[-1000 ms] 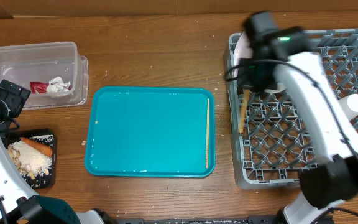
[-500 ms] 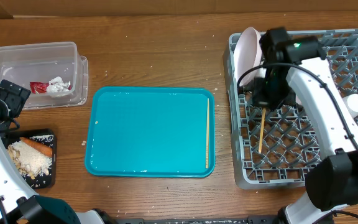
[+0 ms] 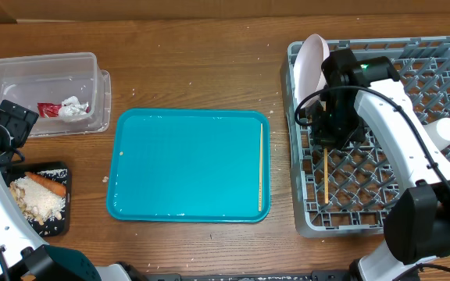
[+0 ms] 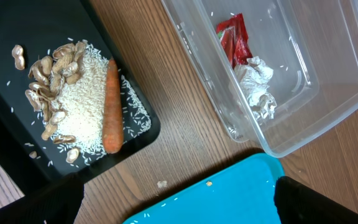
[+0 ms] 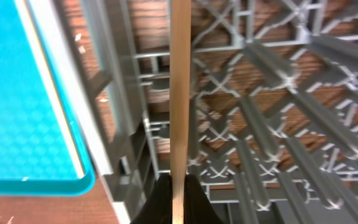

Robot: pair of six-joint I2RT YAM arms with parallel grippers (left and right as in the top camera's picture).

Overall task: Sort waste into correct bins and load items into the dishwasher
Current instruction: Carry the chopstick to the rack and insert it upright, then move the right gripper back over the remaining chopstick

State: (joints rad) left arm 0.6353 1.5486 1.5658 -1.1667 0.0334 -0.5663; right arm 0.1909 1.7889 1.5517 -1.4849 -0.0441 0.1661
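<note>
The right gripper (image 5: 178, 198), jaws pinching a chopstick (image 5: 180, 87) that reaches ahead of them over the dish rack (image 5: 278, 93), should probably lower and release it next; the left gripper (image 4: 179, 208) has its jaws spread.

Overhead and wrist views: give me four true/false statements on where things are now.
1. The right gripper is shut on a chopstick over the dish rack. True.
2. The carrot lies in the clear tub. False: it lies in the black container.
3. The red wrapper and tissue are in the clear tub. True.
4. The teal tray holds nothing. False: a second chopstick lies along its right edge.
</note>
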